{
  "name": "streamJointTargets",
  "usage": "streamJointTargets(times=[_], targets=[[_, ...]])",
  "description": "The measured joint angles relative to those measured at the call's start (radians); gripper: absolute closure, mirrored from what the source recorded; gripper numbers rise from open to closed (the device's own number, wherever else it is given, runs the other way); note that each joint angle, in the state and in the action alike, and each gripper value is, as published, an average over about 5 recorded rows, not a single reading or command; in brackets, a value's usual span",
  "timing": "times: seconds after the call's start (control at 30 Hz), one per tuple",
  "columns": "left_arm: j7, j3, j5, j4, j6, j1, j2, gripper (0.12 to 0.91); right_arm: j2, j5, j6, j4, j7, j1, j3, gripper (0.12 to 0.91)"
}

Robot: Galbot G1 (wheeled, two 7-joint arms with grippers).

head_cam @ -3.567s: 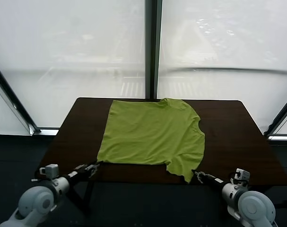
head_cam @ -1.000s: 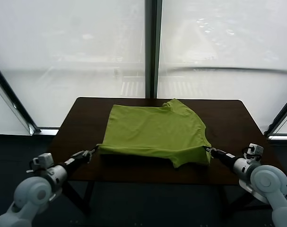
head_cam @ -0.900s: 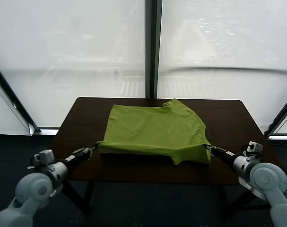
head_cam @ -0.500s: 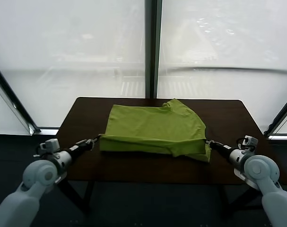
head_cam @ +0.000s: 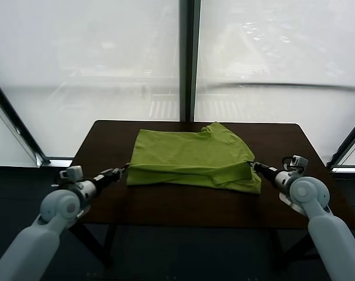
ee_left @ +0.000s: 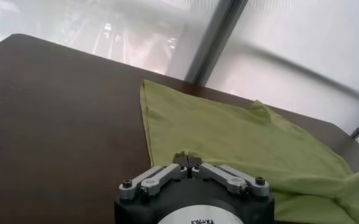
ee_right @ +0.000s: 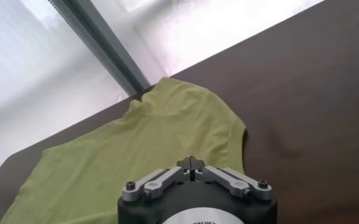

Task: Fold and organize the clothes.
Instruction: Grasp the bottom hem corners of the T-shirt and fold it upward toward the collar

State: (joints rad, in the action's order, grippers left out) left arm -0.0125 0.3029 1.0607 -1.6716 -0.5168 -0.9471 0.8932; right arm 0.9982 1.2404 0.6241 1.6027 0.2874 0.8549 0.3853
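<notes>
The green T-shirt (head_cam: 192,157) lies on the dark tabletop (head_cam: 282,146), its collar toward the right and its near side lifted and doubled over the body, so a loose fold runs across the front. The left pincer (head_cam: 122,170) is closed on the hem's near corner, and the right pincer (head_cam: 254,166) is closed on the near sleeve. Both sit low at the shirt's ends, level with each other, which likely keeps the raised edge taut and straight so the fold lands square rather than bunching in the middle.
</notes>
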Motion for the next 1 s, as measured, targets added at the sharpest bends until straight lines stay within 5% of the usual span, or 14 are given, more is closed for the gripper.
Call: streamJointTargets(times=[0.4, 0.67, 0.8, 1.0], targets=[[0.019, -0.077, -0.018, 0.099, 0.010, 0.114, -0.002, 0.880, 0.008, -0.018, -0.039, -0.012, -0.048, 0.006, 0.004, 0.853], [0.020, -0.103, -0.024, 0.135, 0.013, 0.155, 0.002, 0.856, -0.025, -0.035, -0.036, 0.016, -0.096, 0.031, 0.006, 0.392], [0.016, -0.101, -0.024, 0.135, 0.014, 0.156, 0.004, 0.670, -0.058, -0.062, -0.025, 0.054, -0.118, 0.066, 0.017, 0.183], [0.013, -0.071, -0.022, 0.112, 0.008, 0.123, -0.005, 0.295, -0.143, -0.126, -0.017, 0.146, -0.168, 0.184, 0.067, 0.120]])
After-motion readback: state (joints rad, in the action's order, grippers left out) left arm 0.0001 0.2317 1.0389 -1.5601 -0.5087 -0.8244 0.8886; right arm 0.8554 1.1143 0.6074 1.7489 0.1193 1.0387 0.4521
